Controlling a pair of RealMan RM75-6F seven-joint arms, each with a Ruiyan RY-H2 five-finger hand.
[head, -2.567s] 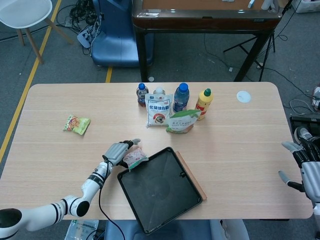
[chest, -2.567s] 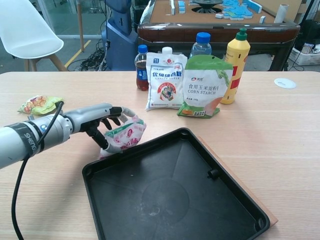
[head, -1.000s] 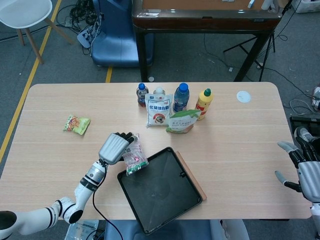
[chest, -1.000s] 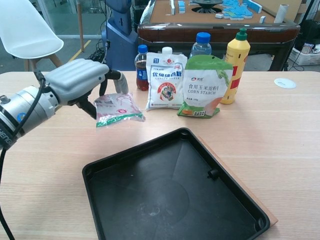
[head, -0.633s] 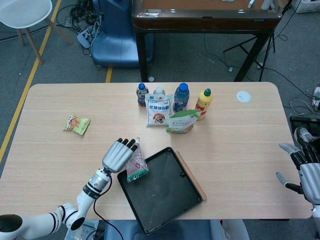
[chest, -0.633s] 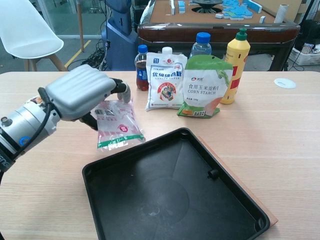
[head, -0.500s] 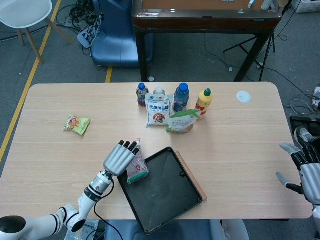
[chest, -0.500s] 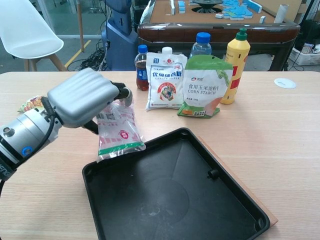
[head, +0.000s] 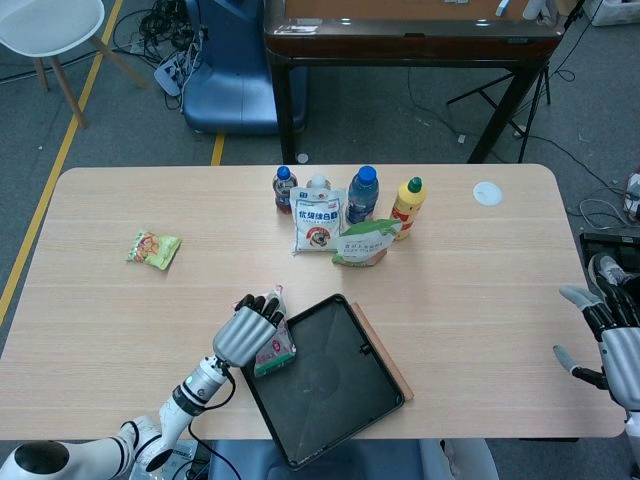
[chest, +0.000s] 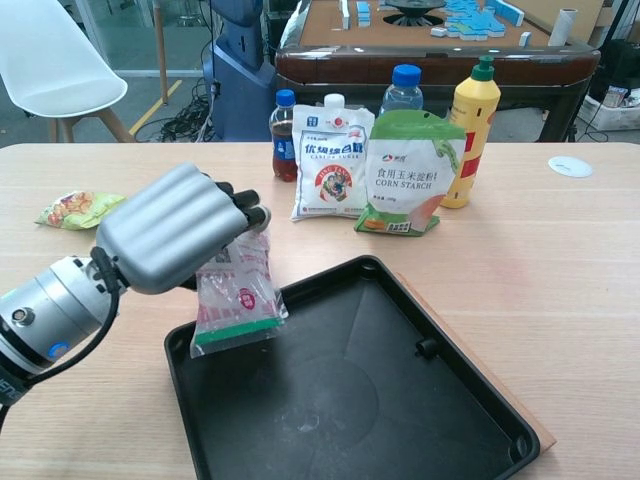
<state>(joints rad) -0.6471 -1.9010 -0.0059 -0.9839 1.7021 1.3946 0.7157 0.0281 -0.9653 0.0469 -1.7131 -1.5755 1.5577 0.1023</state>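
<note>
The black tray (chest: 440, 400) lies bare — over its left rim the left hand (chest: 170, 240) pinches a clear pink-and-green snack packet (chest: 235, 295), hanging upright; the right hand (head: 615, 340) is spread.

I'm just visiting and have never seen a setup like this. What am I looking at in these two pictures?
Both pictures come from the robot's own cameras: one on its head looking down, one on its chest. It has two arms with humanlike hands. The left hand holds a small clear snack packet over the corner of a black tray on the wooden table. The right hand waits open at the table's edge. Behind the tray stand bottles and a corn starch bag; a green snack bag lies apart.
</note>
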